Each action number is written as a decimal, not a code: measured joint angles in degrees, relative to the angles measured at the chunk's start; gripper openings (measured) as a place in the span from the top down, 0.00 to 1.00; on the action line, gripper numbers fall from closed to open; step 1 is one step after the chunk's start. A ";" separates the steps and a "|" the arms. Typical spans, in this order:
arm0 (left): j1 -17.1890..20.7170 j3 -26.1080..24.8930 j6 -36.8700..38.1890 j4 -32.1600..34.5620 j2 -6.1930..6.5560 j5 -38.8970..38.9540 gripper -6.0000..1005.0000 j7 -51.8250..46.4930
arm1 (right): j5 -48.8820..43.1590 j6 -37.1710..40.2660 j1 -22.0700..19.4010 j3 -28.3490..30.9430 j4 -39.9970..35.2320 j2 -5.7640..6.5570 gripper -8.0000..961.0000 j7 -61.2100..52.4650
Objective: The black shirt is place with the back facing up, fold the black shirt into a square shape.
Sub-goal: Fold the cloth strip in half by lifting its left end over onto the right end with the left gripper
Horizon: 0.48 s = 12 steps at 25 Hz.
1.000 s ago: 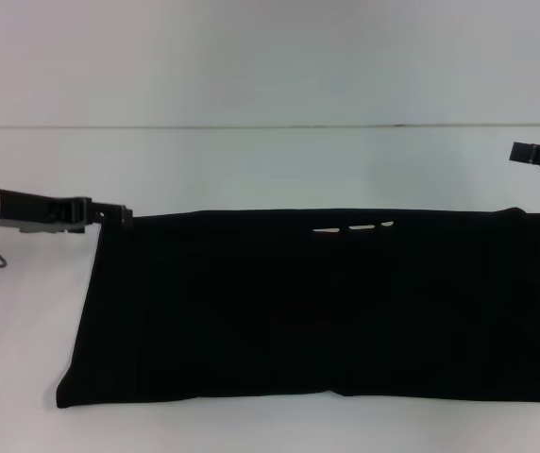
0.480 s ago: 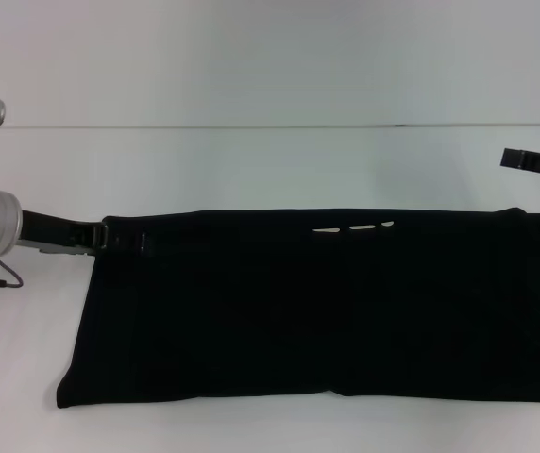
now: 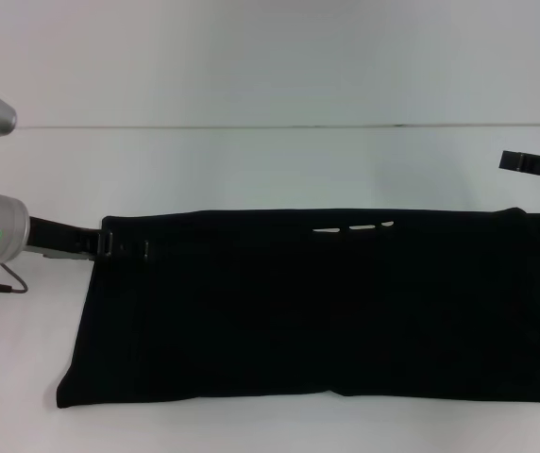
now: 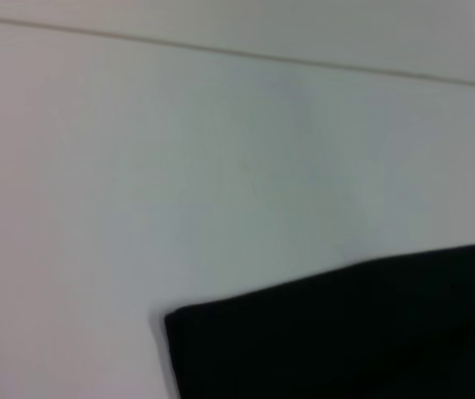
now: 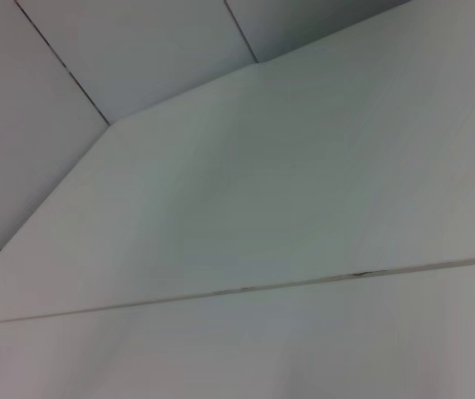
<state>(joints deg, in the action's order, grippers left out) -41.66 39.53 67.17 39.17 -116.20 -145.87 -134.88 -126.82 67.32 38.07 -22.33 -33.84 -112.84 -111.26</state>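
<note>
The large plain black soft fabric shirt (image 3: 317, 307) lies flat on the white bench (image 3: 270, 165), already a long band running from left to right, its near edge close to the bench's near side. The left gripper (image 3: 128, 247) reaches in low from the left and sits over the shirt's far left corner, black on black, so I cannot tell whether its fingers are parted or closed on the cloth. The right gripper (image 3: 534, 164) hangs well apart from the shirt above its far right end, idle for now, and its fingers too are beyond my telling. The danger, to my eye, is a thin pinch: if the left fingers catch only the top layer at that corner, the layers beneath may stay behind when it lifts, and the fold would come out skewed rather than square. A drag along the bench could also bunch the left edge. No brand, label or writing shows anywhere; only three pale slivers (image 3: 353, 227) break the black near the far edge.
</note>
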 joint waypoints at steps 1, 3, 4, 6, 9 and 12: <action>-0.04 0.29 -0.03 0.00 -0.07 -0.13 0.11 -0.01 | -0.01 0.00 0.01 0.00 0.00 0.00 0.19 0.00; -0.21 0.80 -0.04 0.00 -0.20 -0.39 0.11 -0.01 | -0.06 0.00 0.07 0.00 0.00 0.00 0.19 0.00; -0.21 0.80 -0.04 0.00 -0.20 -0.39 0.11 -0.01 | -0.06 0.00 0.07 0.00 0.00 0.00 0.19 0.00; -0.35 1.08 -0.03 0.00 -0.25 -0.55 0.11 -0.03 | -0.04 0.00 0.08 0.00 0.00 0.00 0.19 0.00; -0.35 1.08 -0.02 0.14 -0.25 -0.55 0.11 -0.03 | -0.05 0.00 0.08 0.01 0.00 0.00 0.19 0.00; -0.36 1.08 -0.02 0.22 -0.25 -0.56 0.11 -0.03 | -0.06 0.00 0.06 0.01 0.00 0.00 0.19 0.00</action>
<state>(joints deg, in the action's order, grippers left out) -42.02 40.60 67.15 39.40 -116.45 -146.43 -134.91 -126.87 67.32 38.13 -22.33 -33.84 -112.84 -111.27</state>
